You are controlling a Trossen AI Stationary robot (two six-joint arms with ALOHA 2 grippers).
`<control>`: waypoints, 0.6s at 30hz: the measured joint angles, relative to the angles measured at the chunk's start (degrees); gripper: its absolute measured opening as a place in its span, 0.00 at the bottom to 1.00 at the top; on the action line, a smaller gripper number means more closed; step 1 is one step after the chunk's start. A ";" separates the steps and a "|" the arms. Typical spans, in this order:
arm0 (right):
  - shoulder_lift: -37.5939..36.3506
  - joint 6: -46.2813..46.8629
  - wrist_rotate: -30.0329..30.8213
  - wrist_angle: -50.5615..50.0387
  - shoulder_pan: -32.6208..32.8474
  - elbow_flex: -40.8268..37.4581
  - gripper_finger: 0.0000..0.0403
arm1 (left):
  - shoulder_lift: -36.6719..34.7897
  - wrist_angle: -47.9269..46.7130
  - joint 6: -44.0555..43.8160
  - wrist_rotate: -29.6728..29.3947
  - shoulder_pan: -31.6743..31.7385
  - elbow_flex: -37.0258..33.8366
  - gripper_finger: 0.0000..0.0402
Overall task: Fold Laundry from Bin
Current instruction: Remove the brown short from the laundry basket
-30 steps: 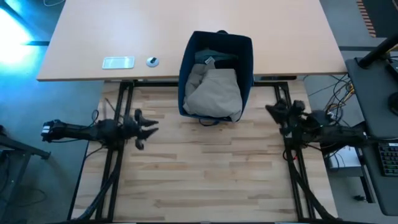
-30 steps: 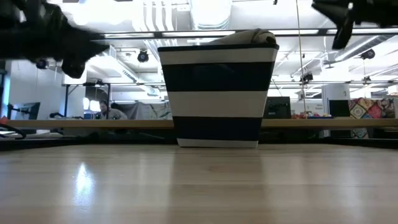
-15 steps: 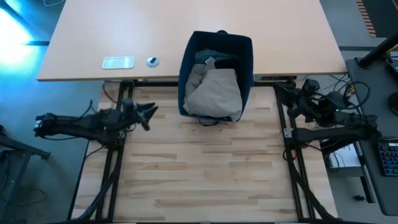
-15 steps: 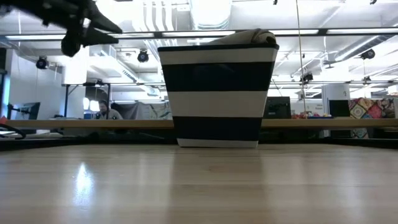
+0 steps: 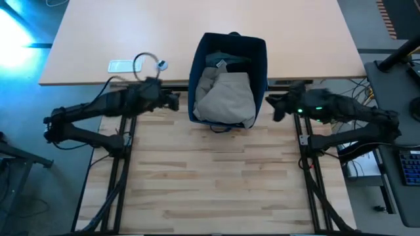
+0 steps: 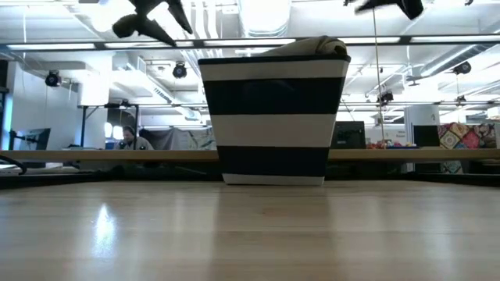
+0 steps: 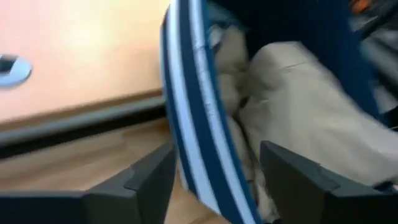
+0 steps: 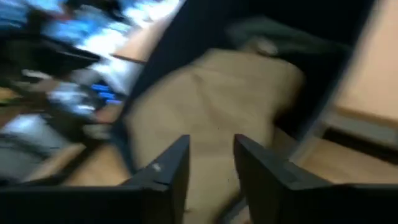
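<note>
Bin upright at the far middle of the wooden table, heaped with laundry — beige garment piled on top and bulging over the near rim, a darker piece tucked behind it toward the far wall. Left gripper poised just beside the bin's left wall, right gripper just beside its right wall, both raised near rim height in the low view. Fingers apart on each, going by the wrist views: left pair spread with the striped wall between them and the cloth beyond, right pair spread a little narrower, aimed at the beige mound. Nothing gripped yet. Step in hand, by judgement: taking hold of the bin by its side walls. Best done by straddling the rim before closing — the soft wall likely to buckle or drag if a finger catches it. Worth pinching only the walls, near the rim, so no garment is caught with them. Both arms moving together, to avoid tipping the bin. Small white device and a round object on the far desk, well apart from the work.
</note>
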 joint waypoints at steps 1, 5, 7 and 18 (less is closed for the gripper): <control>1.06 2.87 1.86 -2.96 -0.30 0.55 0.36 | 2.10 -2.33 -0.76 0.98 1.08 2.10 0.58; 3.86 10.93 4.90 -9.45 -2.10 1.03 0.48 | 9.41 -7.14 -2.45 3.38 3.78 8.09 0.63; 5.03 14.47 4.74 -10.69 -3.61 0.42 0.51 | 12.27 -7.73 -2.47 4.78 4.52 10.50 0.64; 11.15 19.60 -6.60 -8.61 -15.36 0.14 0.48 | 19.48 -10.63 -1.04 10.92 11.16 15.12 0.60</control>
